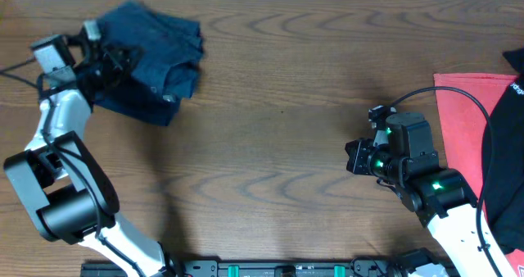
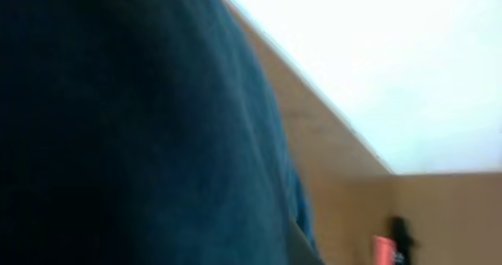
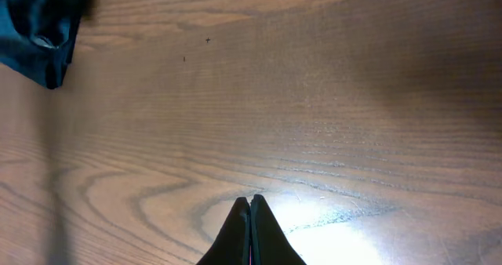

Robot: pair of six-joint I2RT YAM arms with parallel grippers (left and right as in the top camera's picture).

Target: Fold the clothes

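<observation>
Closest to my base, my right gripper hangs low over the bare wooden table, its two fingers pressed together with nothing between them. Just to its right lies a red cloth, and a black garment lies across its outer part, at the table's right edge. Farther off, at the far left corner, the clothes lie in a rumpled heap of dark blue denim, with one folded corner showing in my right wrist view. My left gripper sits at the heap's left edge. Blurred denim fills most of that wrist's view, so I cannot tell whether those fingers are spread or pinching the fabric.
</observation>
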